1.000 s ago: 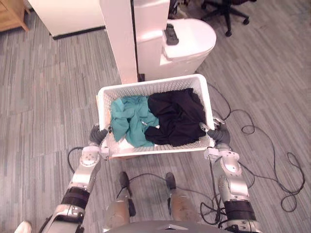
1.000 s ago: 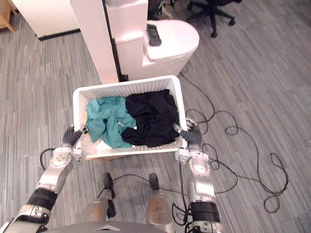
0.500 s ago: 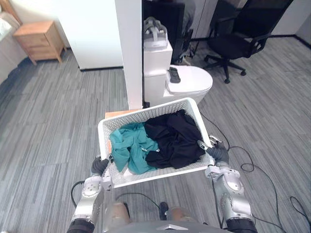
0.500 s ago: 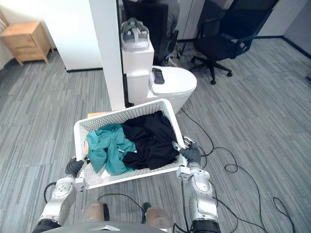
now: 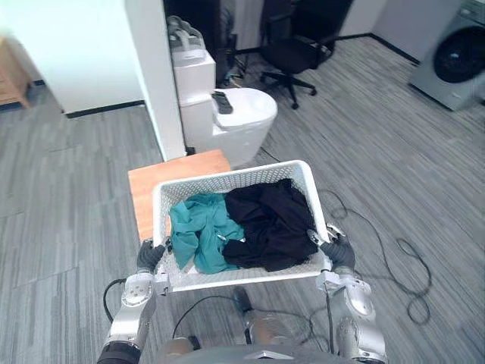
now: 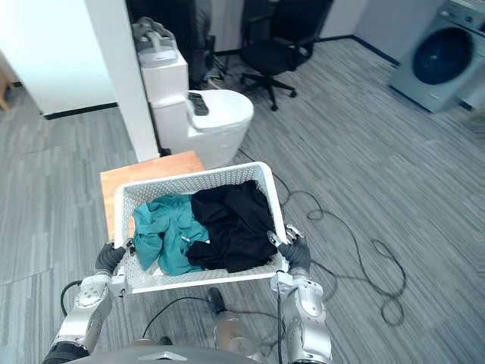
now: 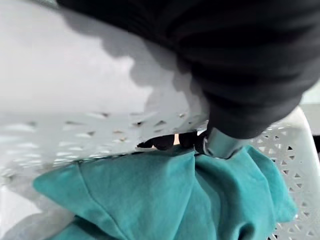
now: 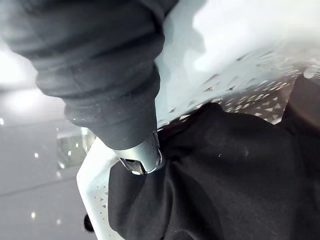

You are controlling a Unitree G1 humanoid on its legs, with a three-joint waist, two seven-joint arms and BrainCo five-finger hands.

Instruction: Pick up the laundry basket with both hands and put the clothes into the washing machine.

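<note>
White perforated plastic laundry basket (image 5: 241, 278) sits between the two hands, straight ahead of the robot and level, with its long side across the view. Inside, teal clothes (image 5: 198, 235) fill the left half and black clothes (image 5: 273, 224) the right half; the two heaps touch in the middle. The black heap rises about to the rim.

Left hand (image 5: 149, 258) is at the basket's near left corner, right hand (image 5: 337, 252) at the near right corner. In the left wrist view a silver finger (image 7: 220, 145) is hooked over the wall, its tip against the teal cloth. In the right wrist view a finger (image 8: 142, 156) is curled over the rim and lies on the black cloth. Both hands are closed round the basket's sides.

Beyond the basket's far left corner lies a low wooden table (image 5: 178, 168); I cannot tell whether they touch. Behind that stand a white pillar (image 5: 155, 76) and a white toilet (image 5: 235, 121) with a dark remote (image 5: 221, 101) on its lid and a headset (image 5: 184, 34) on the tank. A black office chair (image 5: 295, 53) is further back. The washing machine (image 5: 455, 57) stands well apart, far right, on the grey floor (image 5: 68, 212).
</note>
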